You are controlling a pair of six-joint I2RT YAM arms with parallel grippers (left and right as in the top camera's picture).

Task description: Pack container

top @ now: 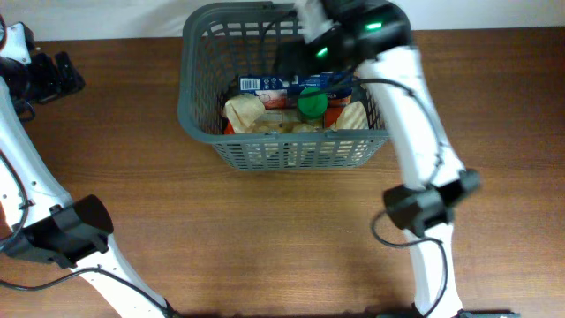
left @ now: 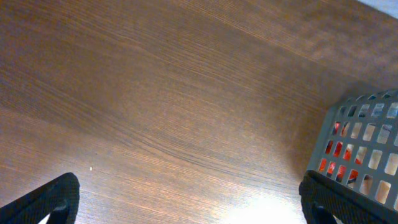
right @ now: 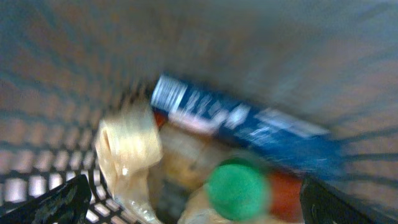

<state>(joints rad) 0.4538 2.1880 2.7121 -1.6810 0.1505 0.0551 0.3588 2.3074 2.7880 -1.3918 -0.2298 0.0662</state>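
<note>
— So, where's the gray basket (top: 300,152)?
— On the bench (top: 265,230); right pincer (right: 193,199) gapes empty above it, left pincer (left: 189,199) gapes empty beside it.
— Handling?
— Likely stiff, light; grasp its thick rim (top: 184,88).

Robotics lab or test cell, not home. Wood-grain bench (top: 265,230) carries dark-gray container (top: 188,97) of packaged food. Two white robot arms with black joints over bench: left arm (top: 26,168), right arm (top: 415,115). Loose black cable (top: 378,231) at right arm's elbow, green status lights (top: 372,26) near its wrist. Plain pale surface (top: 106,16) beyond bench's far edge.
</note>
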